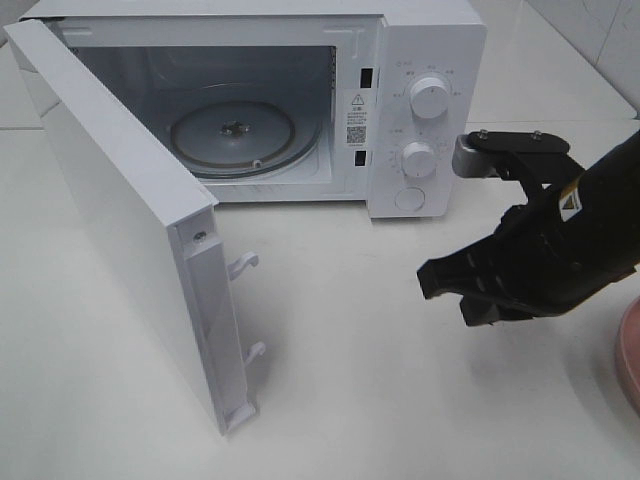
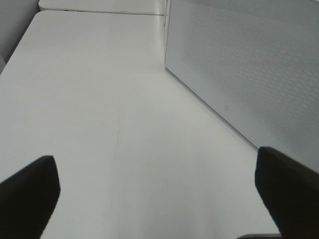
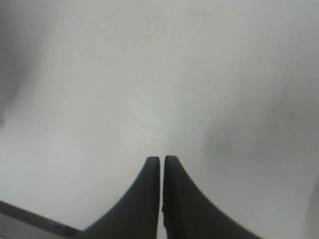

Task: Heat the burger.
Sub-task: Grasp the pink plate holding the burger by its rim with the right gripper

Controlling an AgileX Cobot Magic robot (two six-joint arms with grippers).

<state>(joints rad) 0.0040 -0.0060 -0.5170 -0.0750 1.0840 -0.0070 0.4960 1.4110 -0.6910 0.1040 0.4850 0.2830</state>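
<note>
The right gripper (image 1: 432, 281) is clenched: its two dark fingers (image 3: 149, 184) lie pressed side by side with nothing between them, and only a blurred pale surface shows beyond the tips. In the exterior high view it hangs over the white table (image 1: 350, 400), in front of the microwave's control panel, its tips pointing toward the open door. The left gripper (image 2: 157, 164) is released, its fingers spread wide and gripping nothing; it faces along the bare tabletop with the perforated face of the microwave's open door near one finger.

The microwave (image 1: 430, 30) stands at the back of the table. Its cavity holds a round glass turntable (image 1: 232, 135), lying flat on the floor of the chamber. On the panel beside the cavity sit two round knobs, upper (image 1: 430, 97) and lower (image 1: 418, 158), with a round button (image 1: 408, 198) under them.

The door (image 1: 130, 220) swings out toward the front left, two white latch hooks (image 1: 245, 265) jutting from its free edge; it stands between the left arm's side and the cavity. At the right edge of the view a sliver of a pink plate (image 1: 630, 360) rests on the table; what it carries is cut off. The burger shows in none of the three views.
</note>
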